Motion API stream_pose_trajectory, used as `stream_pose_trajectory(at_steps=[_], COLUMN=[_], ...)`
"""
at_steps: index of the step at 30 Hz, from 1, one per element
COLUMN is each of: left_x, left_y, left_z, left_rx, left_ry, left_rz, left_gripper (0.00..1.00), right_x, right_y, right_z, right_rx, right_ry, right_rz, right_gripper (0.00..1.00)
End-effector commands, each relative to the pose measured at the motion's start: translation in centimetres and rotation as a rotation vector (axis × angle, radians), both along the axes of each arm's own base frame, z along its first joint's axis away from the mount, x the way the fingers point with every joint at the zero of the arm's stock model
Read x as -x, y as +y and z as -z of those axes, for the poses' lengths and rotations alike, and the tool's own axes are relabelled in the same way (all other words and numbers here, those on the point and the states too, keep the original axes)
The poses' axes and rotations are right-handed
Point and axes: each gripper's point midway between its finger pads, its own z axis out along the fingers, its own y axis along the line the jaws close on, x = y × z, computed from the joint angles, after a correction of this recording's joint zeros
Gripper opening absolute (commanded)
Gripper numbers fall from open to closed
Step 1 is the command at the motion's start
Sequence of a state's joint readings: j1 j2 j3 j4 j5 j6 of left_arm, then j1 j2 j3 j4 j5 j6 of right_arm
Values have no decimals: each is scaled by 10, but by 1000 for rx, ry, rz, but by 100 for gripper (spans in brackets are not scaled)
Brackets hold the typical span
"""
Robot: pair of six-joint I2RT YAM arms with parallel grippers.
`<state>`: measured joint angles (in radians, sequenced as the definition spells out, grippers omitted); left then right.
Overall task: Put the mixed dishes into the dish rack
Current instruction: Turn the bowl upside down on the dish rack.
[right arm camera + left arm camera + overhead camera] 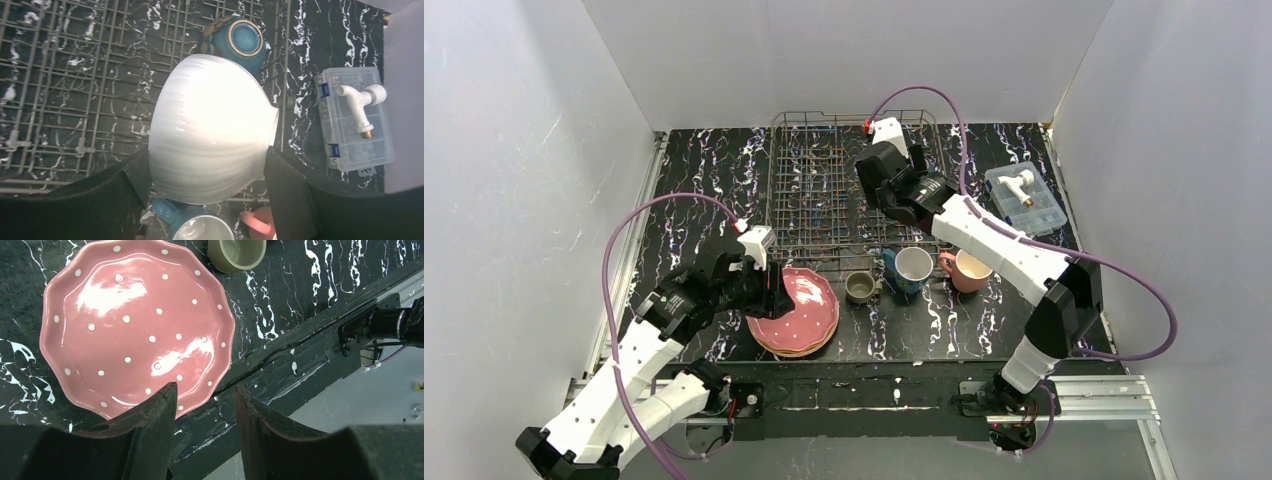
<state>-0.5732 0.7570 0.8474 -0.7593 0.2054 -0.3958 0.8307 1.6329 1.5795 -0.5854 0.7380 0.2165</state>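
Two end effectors, two jobs: the right end effector [207,167] clamps the white bowl [210,125] across its ribbed flanks, mid-frame in its wrist view, above the dish rack [65,90]. Glazed, stiff, probably slippery and breakable, so a wide hold and a gentle set-down suit it. The left end effector [205,407] hangs parted and empty over the pink plate [135,325], lower rim; grab that edge. Black marbled surface [704,170], white walls [524,150] close around.

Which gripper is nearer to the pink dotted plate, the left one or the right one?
Left. The left gripper is at the edge of the pink plate, jaws open; the right gripper holds a white bowl over the dish rack, farther away.
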Motion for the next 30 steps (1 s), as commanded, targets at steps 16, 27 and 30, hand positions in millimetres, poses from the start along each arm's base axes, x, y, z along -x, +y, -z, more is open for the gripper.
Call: stream_pose_trajectory(at_steps=[16, 27, 30], left_x=[4, 4, 4], left_y=[-3, -1, -1], left_z=[-1, -3, -3], left_rx=[27, 28, 28], left_ry=[-22, -37, -37], left_rz=[34, 27, 26], left_gripper=[40, 39, 39], right_x=[-47, -67, -72], right_y=[-23, -29, -32], right_z=[22, 64, 76], right_rx=[314, 450, 471], right_ry=[-41, 23, 42], right_rz=[103, 121, 128], right_gripper=[1, 1, 1])
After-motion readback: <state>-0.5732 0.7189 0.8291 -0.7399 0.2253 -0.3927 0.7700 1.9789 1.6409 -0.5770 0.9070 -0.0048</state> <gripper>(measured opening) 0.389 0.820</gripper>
